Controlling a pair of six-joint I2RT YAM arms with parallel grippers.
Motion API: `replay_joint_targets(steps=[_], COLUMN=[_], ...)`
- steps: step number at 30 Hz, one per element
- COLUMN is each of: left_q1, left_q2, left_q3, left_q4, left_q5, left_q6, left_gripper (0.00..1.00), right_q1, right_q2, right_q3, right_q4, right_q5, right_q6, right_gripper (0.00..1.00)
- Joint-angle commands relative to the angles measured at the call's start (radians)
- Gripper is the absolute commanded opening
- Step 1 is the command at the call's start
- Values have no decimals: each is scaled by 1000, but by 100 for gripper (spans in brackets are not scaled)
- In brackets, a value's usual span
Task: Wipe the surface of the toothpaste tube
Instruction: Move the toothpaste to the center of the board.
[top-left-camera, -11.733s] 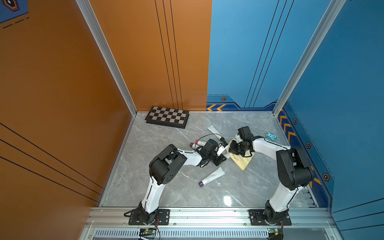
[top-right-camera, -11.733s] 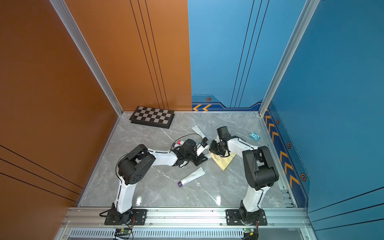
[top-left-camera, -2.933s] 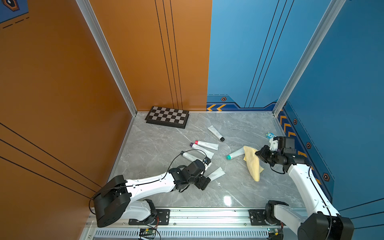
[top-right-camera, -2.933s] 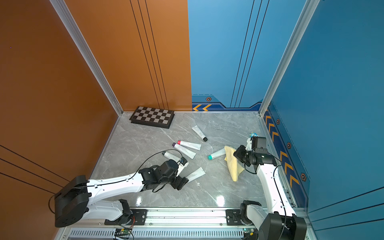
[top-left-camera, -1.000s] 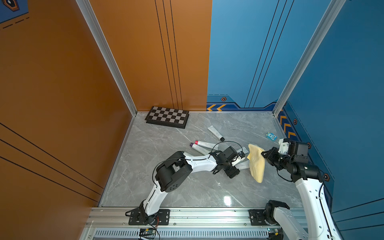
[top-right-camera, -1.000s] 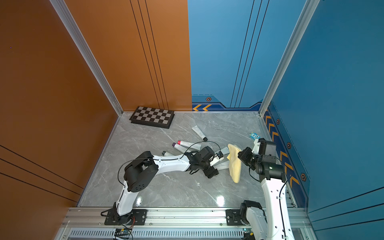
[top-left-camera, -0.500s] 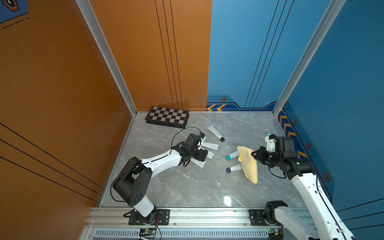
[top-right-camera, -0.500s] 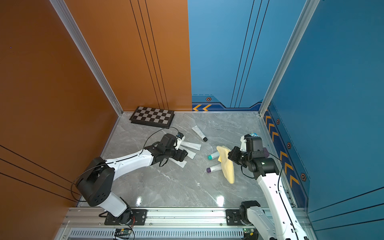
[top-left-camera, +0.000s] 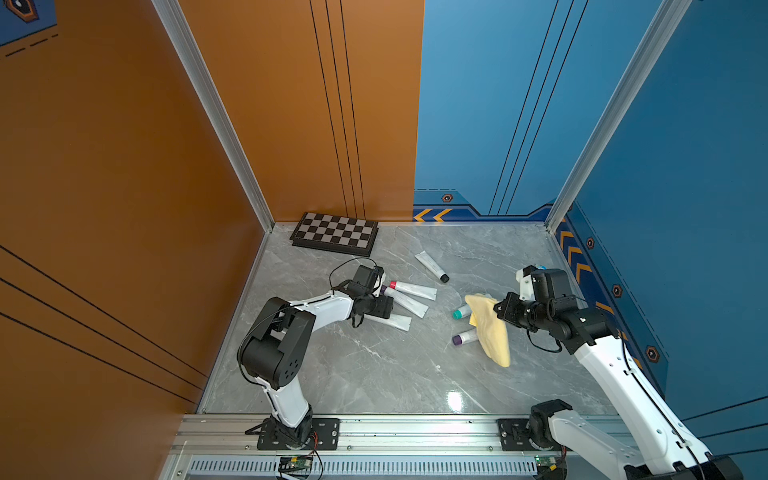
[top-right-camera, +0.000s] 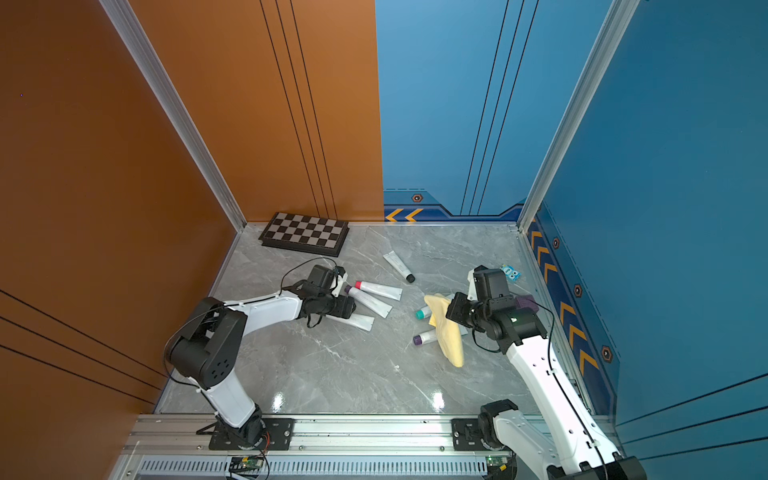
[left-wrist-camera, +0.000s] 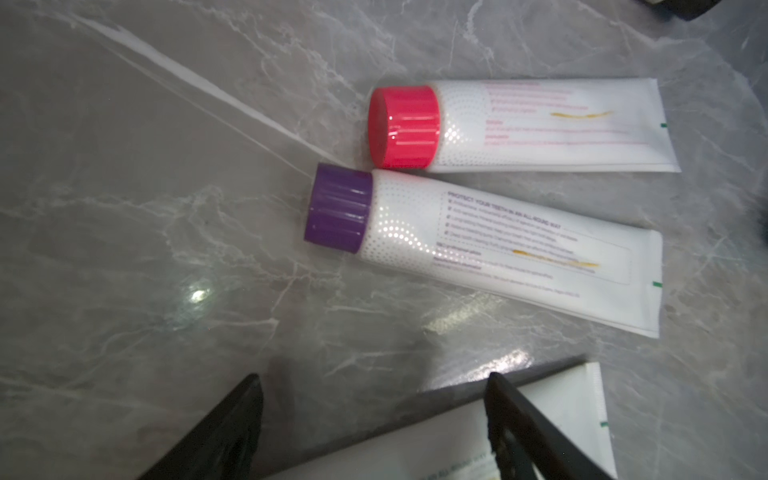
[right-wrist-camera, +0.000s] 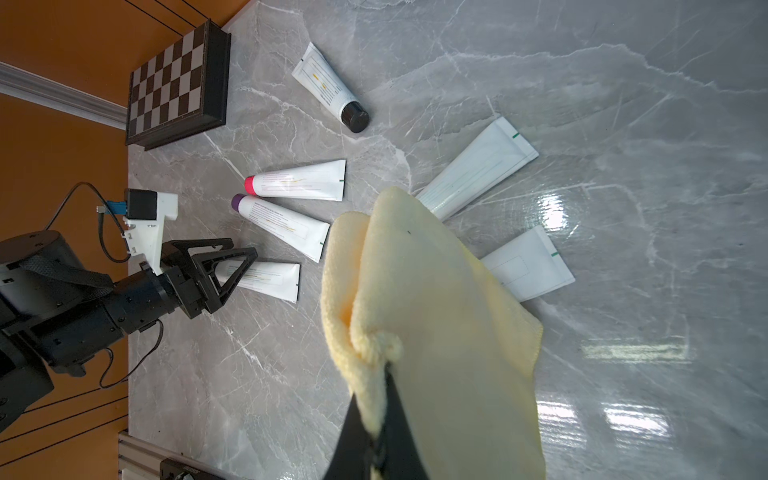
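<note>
My left hand (left-wrist-camera: 374, 380) was spread over a tube (right-wrist-camera: 270, 280) lying flat on the surface (right-wrist-camera: 623, 124) just beside a purple-capped tube (right-wrist-camera: 282, 220), well apart from my right hand (right-wrist-camera: 384, 374), which was pressed together, pinching the edge of a hanging yellow cloth (right-wrist-camera: 436, 311).

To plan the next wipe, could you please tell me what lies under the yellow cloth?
Two tubes: the teal-capped tube and purple-capped tube show caps in both top views and flat ends in the right wrist view; the yellow cloth covers their middles.
</note>
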Motion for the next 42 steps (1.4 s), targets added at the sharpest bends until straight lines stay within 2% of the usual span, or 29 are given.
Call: replay_joint_targets(steps=[1,10,17,27,33,38,42], left_q1=[3,-30,-79,-218,-254,-261,-277], left_q2=[-27,-167,-294,-236,-247,-244,-218], left_q3=[-28,-167,-274,-315,-393,-421,-404], left_q4=[-19,-18,-18,31,122,178,186], left_q5=[58,95,44,-87,-149,-169,-140], left_q6=[-22,-61,-48,-75,-104,-93,-61], left_gripper=[85,85,85,79,70,51,39], right_q1=[8,12,14,27,46,57,65], right_q2=[2,18,36,52,68,71,73], right_q3=[25,15,0,3,16,18,18], right_q4=[15,43,65,76,76,74,74], right_q5=[34,22,10,10,21,33,45], right_q6=[-7,-8,-7,-1,0,3,9], right_gripper=[0,0,0,0,0,0,0])
